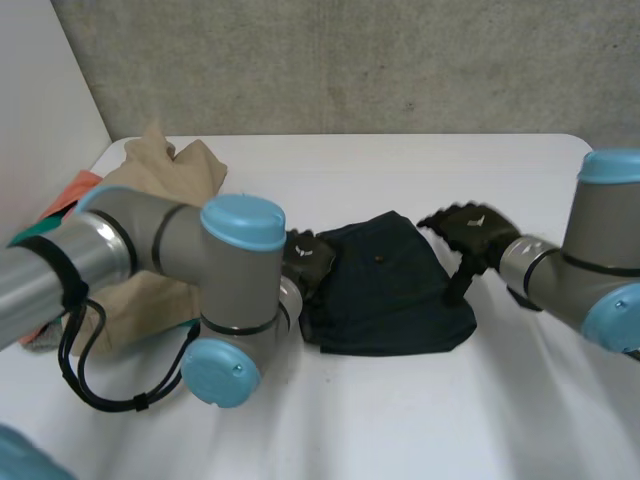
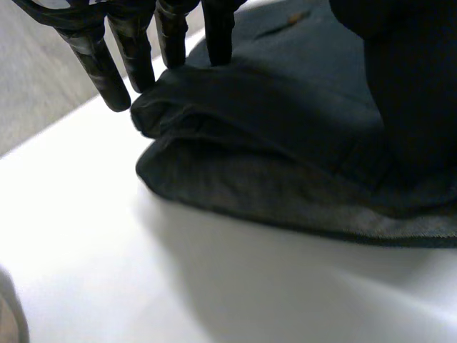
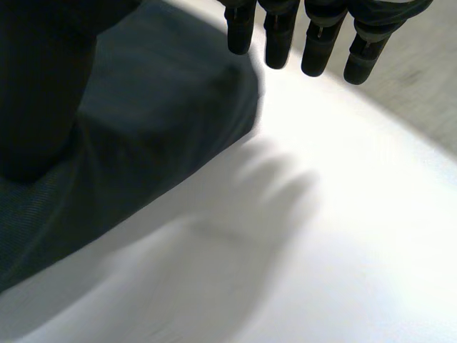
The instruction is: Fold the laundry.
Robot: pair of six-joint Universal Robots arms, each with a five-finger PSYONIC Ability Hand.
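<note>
The folded dark cloth [image 1: 385, 290] lies mid-desk [image 1: 420, 420]. The left hand [image 1: 308, 262] rests straight fingers [image 2: 171, 36] on its folded edge, likely to pin it. The right hand [image 1: 470, 232] hovers beside the opposite edge, its fingers [image 3: 319, 50] straight and empty.

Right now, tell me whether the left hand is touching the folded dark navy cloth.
Touching. The left wrist view shows the left hand with straight fingertips resting on the near edge of the folded dark navy cloth, with no gap between them.

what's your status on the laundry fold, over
Left hand open, fingertips on the folded navy garment edge. Right hand open at the opposite edge. Beige clothes piled aside, not in the way.
</note>
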